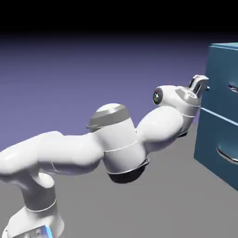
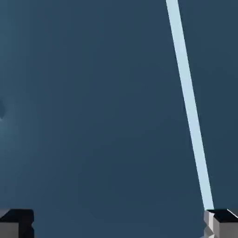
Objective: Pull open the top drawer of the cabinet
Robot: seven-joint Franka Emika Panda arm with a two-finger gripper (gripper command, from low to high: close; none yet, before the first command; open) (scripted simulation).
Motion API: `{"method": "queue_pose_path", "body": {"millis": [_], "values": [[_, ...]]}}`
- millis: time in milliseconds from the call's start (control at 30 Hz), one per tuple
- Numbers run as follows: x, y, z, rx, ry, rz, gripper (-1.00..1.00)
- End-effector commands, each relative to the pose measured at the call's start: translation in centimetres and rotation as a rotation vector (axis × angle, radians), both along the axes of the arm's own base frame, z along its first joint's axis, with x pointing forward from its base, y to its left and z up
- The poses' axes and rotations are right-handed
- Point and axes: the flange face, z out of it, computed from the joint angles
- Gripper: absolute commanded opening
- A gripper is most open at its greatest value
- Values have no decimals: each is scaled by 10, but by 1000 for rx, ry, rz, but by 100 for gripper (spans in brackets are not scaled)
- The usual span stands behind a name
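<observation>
Two wide-apart fingers (image 2: 18, 225); teal-blue cabinet (image 1: 218, 83), its silver handles (image 1: 228, 155) curved.

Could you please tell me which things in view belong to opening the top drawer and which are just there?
For the job:
- top drawer, with its silver handle
- cabinet
- gripper, open

Just there:
- lower drawer, with its own handle
</observation>
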Motion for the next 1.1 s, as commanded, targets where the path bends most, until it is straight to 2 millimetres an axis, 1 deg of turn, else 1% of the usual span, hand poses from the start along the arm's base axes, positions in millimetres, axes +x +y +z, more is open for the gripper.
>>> {"method": "queue_pose_path", "body": {"millis": [0, 67, 100, 133, 367, 400, 433, 467, 600, 667, 767, 867, 967, 1067], "values": [[3, -18, 6, -39, -34, -27, 0], [7, -56, 18, -117, -94, -89, 0], [8, -67, 21, -140, -110, -108, 0], [8, -67, 21, -140, -110, -108, 0], [56, -67, 21, -139, -110, -108, 0], [58, -67, 21, -140, -110, -108, 0], [58, -67, 21, -140, -110, -108, -100], [58, -67, 21, -140, -110, -108, -100], [32, -67, 21, -140, -110, -108, -100], [21, -63, 16, -141, -105, -105, -100], [23, -55, 3, -140, -93, -96, -100], [29, -53, -4, -140, -87, -93, -100], [33, -55, -2, -141, -89, -95, -100], [33, -61, 8, -141, -99, -101, -100]]}}
